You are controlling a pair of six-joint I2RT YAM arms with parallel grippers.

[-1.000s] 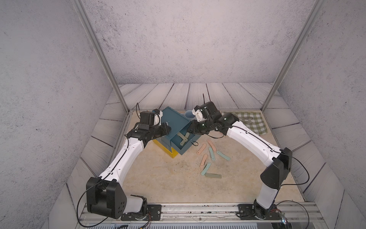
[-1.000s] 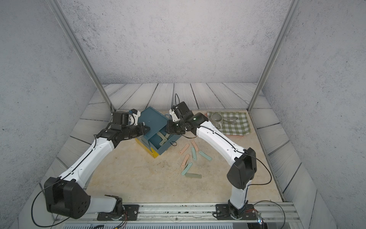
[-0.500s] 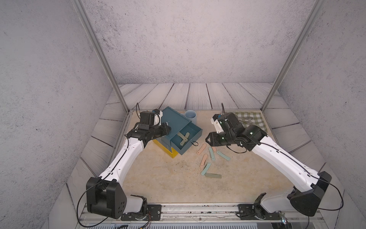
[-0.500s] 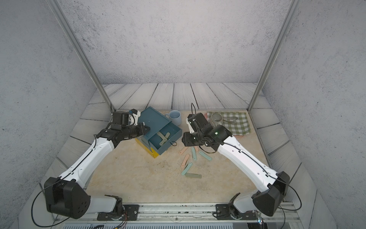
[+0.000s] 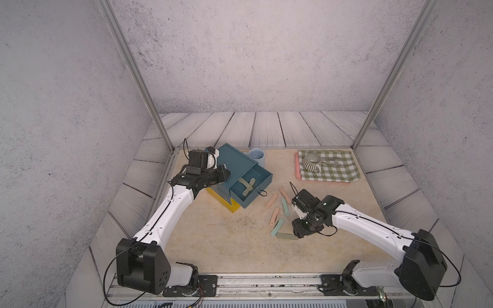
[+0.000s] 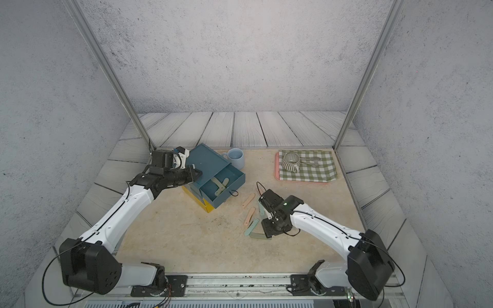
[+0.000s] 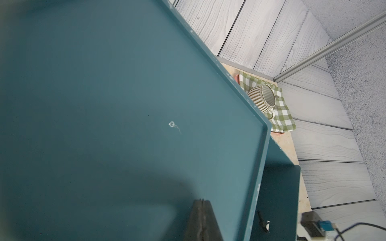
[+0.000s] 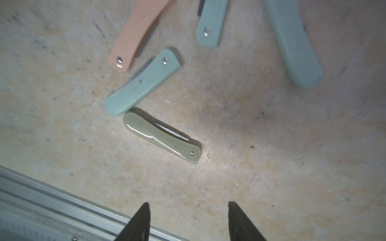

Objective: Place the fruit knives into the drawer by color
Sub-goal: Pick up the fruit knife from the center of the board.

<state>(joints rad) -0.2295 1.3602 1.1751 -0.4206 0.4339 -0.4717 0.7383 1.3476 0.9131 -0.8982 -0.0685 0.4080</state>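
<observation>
Landmark: chest (image 5: 232, 162), teal top over yellow tiers, standing on the desk (image 5: 208, 240); seen in both top views.
Top drawer (image 5: 257, 190): pulled out of the chest and open, black ring pull on its front.
Drawer contents: two olive knives (image 5: 247, 184) lie crossed inside and touch each other.
Left tool (image 7: 201, 208): fingers pressed together, gripping nothing. It sits over the chest's teal top near an edge; contact with the top cannot be confirmed.
Right tool (image 8: 188, 219): jaws apart and empty. It hovers low over the desk, well out from the chest on the drawer-front side.
Third olive knife (image 8: 161, 137): folded, flat on the desk, just ahead of the right tool's fingertips and untouched. It is the loose knife farthest from the chest.
Mint knives (image 8: 143, 82): three show in the right wrist view, all flat on the desk. The marked one has its end just beside the third olive knife; the other two lie nearer the chest.
Pink knives (image 5: 271, 200): three flat on the desk, the loose items nearest the chest's drawer front.
Pale blue cup (image 5: 257, 156): upright, just beside the chest's far side, behind the open drawer.
Checked cloth (image 5: 336, 170): on a pink tray (image 5: 296, 168), well apart from the chest. It carries a striped mug (image 5: 310, 162) and a metal utensil (image 5: 330, 160).
</observation>
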